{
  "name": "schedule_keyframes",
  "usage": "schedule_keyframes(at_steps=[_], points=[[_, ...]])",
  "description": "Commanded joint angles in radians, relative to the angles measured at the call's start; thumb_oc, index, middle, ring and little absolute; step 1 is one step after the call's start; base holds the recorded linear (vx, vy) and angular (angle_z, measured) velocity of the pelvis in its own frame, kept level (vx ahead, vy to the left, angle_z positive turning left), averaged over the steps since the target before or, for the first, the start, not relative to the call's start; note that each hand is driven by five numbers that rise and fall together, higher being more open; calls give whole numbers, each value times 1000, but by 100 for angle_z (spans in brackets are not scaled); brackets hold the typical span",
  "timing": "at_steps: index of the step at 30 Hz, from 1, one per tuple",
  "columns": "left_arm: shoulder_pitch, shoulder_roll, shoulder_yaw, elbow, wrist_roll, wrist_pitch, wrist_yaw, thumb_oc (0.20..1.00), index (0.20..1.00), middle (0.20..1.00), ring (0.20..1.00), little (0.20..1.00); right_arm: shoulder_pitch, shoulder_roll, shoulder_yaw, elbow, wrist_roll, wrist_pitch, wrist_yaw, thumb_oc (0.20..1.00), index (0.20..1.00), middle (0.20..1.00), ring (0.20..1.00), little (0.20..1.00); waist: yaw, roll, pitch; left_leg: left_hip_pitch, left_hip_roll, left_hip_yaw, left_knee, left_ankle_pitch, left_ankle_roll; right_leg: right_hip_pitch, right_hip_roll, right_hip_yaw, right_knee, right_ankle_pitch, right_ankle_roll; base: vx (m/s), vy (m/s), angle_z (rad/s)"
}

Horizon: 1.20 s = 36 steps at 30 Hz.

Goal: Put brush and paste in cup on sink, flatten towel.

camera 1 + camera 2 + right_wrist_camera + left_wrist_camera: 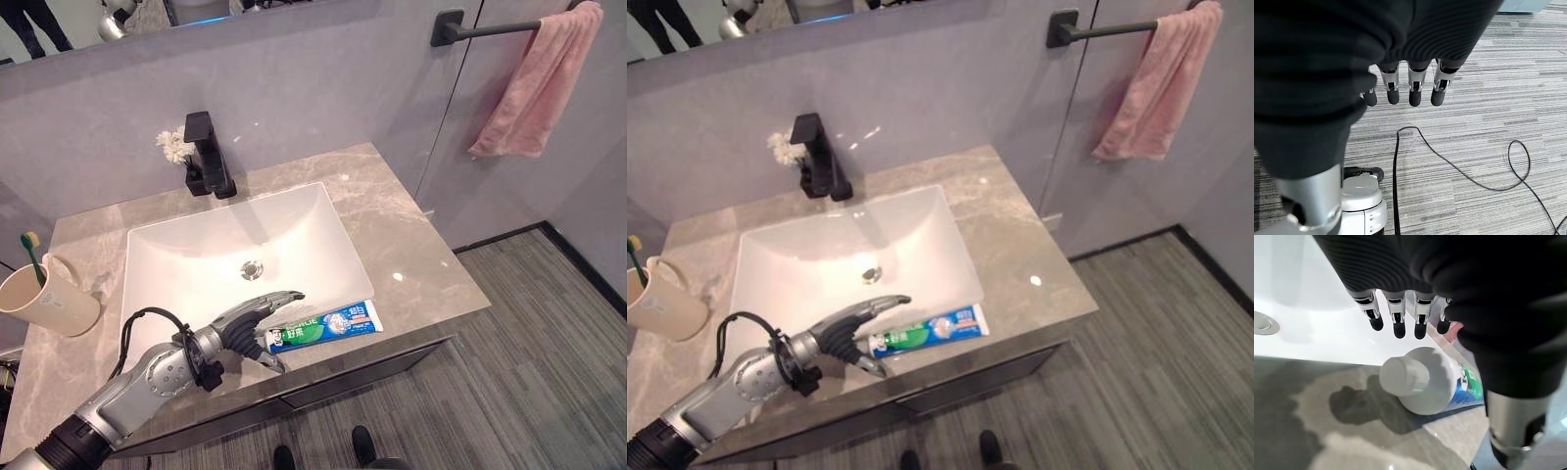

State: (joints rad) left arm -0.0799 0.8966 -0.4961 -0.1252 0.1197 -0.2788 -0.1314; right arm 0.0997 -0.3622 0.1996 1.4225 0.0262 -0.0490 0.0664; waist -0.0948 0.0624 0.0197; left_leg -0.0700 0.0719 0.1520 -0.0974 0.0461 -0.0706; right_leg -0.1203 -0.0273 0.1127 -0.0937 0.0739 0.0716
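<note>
**A:** Start with the left eye view. Where is everything?

**B:** The toothpaste tube [324, 325] lies flat on the counter [411, 264], along the front rim of the sink [235, 255]. The left hand [250, 328] is at its cap end with the fingers spread wide, long ones over the tube, thumb on the near side, nothing pinched yet. The toothbrush [33, 257] already stands in the cup [47, 299], well apart on the left. The pink towel [539, 83] hangs bunched on the rail [490, 29].

**A:** And the right eye view?

**B:** The same layout: tube flat, hand open around its capped end.

**A:** The left wrist view?

**B:** The white cap [1403, 377] points towards the camera, with the dark fingertips [1396, 328] in a row above the tube and not touching it.

**A:** How will it handle?

**B:** I judge it light, soft in the body and glossy, so likely to slip or squash. The stiff shoulder just behind the cap looks like the best place to hold.

**A:** The right wrist view?

**B:** The right hand [1405, 83] hangs idle over the striped floor [1488, 122], its fingers straight and relaxed, holding nothing.
</note>
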Motion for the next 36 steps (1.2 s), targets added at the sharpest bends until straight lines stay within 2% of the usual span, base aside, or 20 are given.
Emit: schedule_keyframes(at_steps=[1,2,3,4,14,18,20,22,23,30,36], points=[[-46,16,-3,14,2,-20,9,840,840,840,840,840,9,3,42,-15,39,-18,-18,1000,1000,1000,1000,1000,-9,-36,-17,-4,30,-73,10,3,-32,6,-22,-4,6,18,55,0,0,0],[-45,16,-6,16,2,-19,7,780,780,780,780,780,9,2,43,-17,38,-18,-18,1000,1000,1000,1000,1000,-9,-36,-17,-4,31,-73,10,4,-33,6,-22,-4,6,17,55,0,0,0],[-46,15,-7,17,3,-19,8,652,652,652,652,652,10,2,43,-17,38,-18,-18,1000,1000,1000,1000,1000,-9,-36,-18,-4,31,-73,10,3,-33,6,-22,-4,6,17,55,0,0,0],[-44,14,-13,22,7,-18,6,589,589,589,589,589,12,3,43,-17,37,-19,-19,1000,1000,1000,1000,1000,-9,-35,-16,-5,32,-72,10,4,-33,6,-21,-4,6,17,54,0,0,0],[-55,11,-49,55,28,-19,0,580,580,580,580,580,18,-2,44,-13,39,-20,-24,1000,1000,1000,1000,1000,-10,-39,-9,-14,39,-70,10,9,-35,-7,-16,-3,6,19,54,-2,-3,-1],[-65,15,-65,66,47,-23,-1,545,545,545,545,545,16,-6,43,-18,40,-23,-28,1000,1000,1000,1000,1000,-11,-42,-6,-20,42,-59,10,11,-37,-16,-13,3,6,24,55,-7,-5,-3],[-72,17,-72,70,58,-27,-2,473,473,473,473,473,15,-6,45,-18,41,-23,-30,1000,1000,1000,1000,1000,-11,-44,-6,-19,43,-56,10,10,-37,-18,-12,5,6,25,56,-3,-7,-9],[-76,18,-76,73,65,-29,0,275,275,275,275,275,15,-5,45,-18,41,-23,-30,1000,1000,1000,1000,1000,-10,-45,-7,-18,43,-54,10,9,-37,-18,-12,6,6,26,56,1,-2,-6],[-82,19,-78,73,73,-31,3,216,216,216,216,216,13,-4,47,-19,41,-23,-31,1000,1000,1000,1000,1000,-10,-45,-7,-17,44,-53,10,9,-37,-18,-12,6,6,26,56,5,3,-4],[-109,13,-78,96,122,-40,29,200,200,200,200,200,0,5,34,1,54,-17,-36,1000,1000,1000,1000,1000,-6,-56,-25,3,42,-54,10,3,-37,5,-15,1,6,25,59,2,3,-1],[-117,-8,-20,137,153,-35,90,200,200,200,200,200,-3,9,-32,30,110,-9,-47,1000,1000,1000,1000,1000,-1,-72,-54,26,37,-68,10,-6,-36,39,-25,-21,6,23,60,6,20,2]])
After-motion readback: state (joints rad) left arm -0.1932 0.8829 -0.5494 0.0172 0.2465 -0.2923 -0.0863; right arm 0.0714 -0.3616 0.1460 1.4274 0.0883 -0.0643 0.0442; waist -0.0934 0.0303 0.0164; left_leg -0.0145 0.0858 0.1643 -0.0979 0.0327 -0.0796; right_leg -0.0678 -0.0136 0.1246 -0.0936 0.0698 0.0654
